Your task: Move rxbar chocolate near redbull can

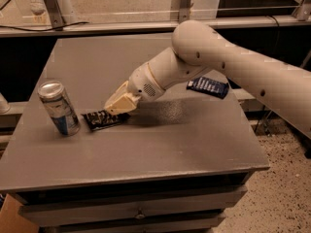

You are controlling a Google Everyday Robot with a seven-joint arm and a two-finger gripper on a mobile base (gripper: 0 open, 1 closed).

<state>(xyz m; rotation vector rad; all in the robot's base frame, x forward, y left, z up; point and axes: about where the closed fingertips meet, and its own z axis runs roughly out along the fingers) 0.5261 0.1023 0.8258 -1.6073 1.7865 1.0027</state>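
The redbull can point(59, 108) stands upright at the left side of the grey table point(160, 154). The rxbar chocolate point(101, 119), a flat black wrapper with white lettering, lies flat on the table just right of the can. My gripper point(120, 104) is down on the right end of the bar, covering that end. The arm reaches in from the upper right.
A dark blue bar wrapper point(208, 87) lies at the right side of the table, partly behind the arm. A drawer front runs below the table's front edge. A rail and shelf stand behind the table. Speckled floor shows at the right.
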